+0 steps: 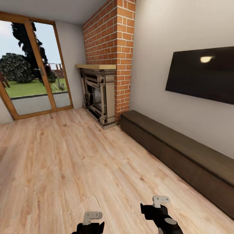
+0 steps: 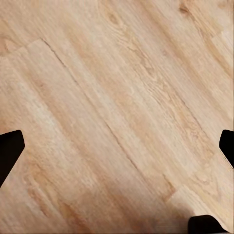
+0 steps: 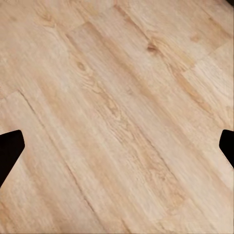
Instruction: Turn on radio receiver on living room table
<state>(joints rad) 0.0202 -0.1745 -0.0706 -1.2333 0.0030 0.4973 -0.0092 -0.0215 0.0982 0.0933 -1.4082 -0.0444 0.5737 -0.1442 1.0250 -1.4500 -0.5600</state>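
Note:
The radio receiver and the low table are out of view. I am over the living room's light wood floor [image 1: 81,156]. My left gripper [image 2: 117,151] is open, its dark fingertips [image 2: 9,148] wide apart with only floor planks between them. The right gripper [image 3: 117,148] is open too, fingertips [image 3: 9,146] spread over bare planks. In the head view my left arm [image 1: 91,224] and right arm [image 1: 161,214] hang low at the picture's near edge.
A red brick chimney with a fireplace [image 1: 100,97] stands ahead. Along the right wall runs a long low dark cabinet [image 1: 175,152] under a wall-mounted black screen [image 1: 203,73]. A wood-framed glass door [image 1: 32,71] to the garden is at the far left.

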